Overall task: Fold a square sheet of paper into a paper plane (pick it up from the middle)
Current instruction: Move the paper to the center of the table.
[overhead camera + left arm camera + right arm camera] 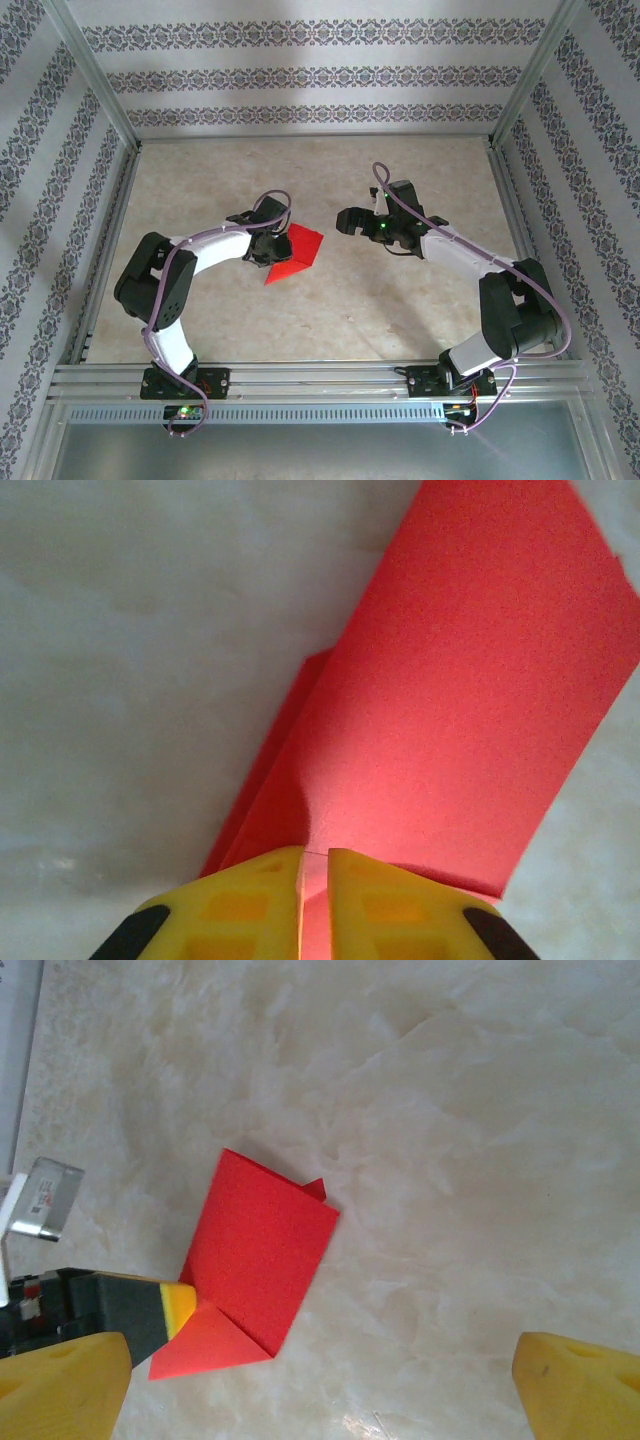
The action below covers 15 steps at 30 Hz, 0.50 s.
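The paper plane (297, 250) is bright red paper folded into a narrow creased panel with a pointed triangular flap at one end. It sits left of the table's centre. My left gripper (272, 248) is shut on its left edge. In the left wrist view the yellow fingers (240, 900) pinch the paper plane (470, 680), which stretches away over the table. My right gripper (345, 220) hovers open to the right of the paper, apart from it. From the right wrist camera the paper plane (260, 1250) lies below, one left fingertip (178, 1308) at its fold, and my right gripper (320, 1360) is spread wide.
The beige marbled tabletop (400, 300) is framed by aluminium rails (320, 375) and patterned walls. A small white tag (45, 1200) on the left arm shows in the right wrist view.
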Each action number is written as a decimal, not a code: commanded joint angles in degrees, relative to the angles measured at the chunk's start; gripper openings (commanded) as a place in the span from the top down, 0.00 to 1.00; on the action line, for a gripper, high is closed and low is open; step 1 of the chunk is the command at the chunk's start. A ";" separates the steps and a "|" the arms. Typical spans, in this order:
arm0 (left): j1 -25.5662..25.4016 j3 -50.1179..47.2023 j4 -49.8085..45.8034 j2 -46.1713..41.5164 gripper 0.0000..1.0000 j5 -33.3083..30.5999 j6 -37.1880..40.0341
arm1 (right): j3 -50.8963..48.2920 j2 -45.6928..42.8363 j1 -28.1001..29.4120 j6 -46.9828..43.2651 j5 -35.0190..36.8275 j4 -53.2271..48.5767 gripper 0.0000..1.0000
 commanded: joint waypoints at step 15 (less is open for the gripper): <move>-1.25 -2.96 5.02 2.20 0.89 5.33 -12.97 | 0.75 1.31 0.63 1.93 -1.82 1.37 0.02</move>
